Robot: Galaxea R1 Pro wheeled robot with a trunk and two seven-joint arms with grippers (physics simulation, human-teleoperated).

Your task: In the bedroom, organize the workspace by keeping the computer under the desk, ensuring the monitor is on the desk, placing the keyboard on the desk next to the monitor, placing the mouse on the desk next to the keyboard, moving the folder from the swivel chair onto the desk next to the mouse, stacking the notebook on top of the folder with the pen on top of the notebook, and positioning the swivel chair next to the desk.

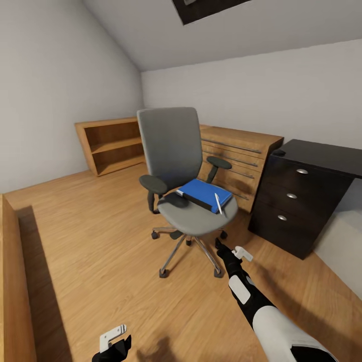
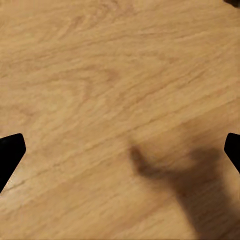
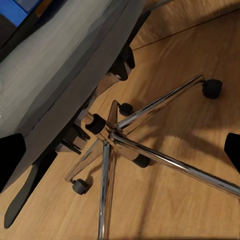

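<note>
The flat bright blue folder [image 1: 205, 194] lay on the seat of the grey fabric swivel chair [image 1: 177, 166] with black armrests and a shiny five-leg base on wheels. A short thin white pen [image 1: 218, 203] lay on the folder, near its edge. A long dark flat thing [image 1: 198, 201] lay across the front of the folder, and a small dark rounded thing [image 1: 174, 199] sat on the seat just beside it; I could not tell for sure what either was.

Behind the chair stood a light wooden drawer chest [image 1: 241, 156]. Beside the chest, off to the chair's own left, stood the black desk [image 1: 306, 186] with three dark drawers and round silver knobs. A low wooden open shelf [image 1: 111, 143] stood against the wall behind the chair, on the other side.

The right gripper [image 1: 223, 251] hung low, just in front of the chair's base. In its wrist view its two black fingers [image 3: 11, 155] stood wide apart, holding nothing, with the chair's shiny legs [image 3: 150, 135] between them.

The left gripper [image 1: 118, 347] hung over the light wood floor [image 2: 110, 100], well apart from the chair, fingers spread wide and empty.
</note>
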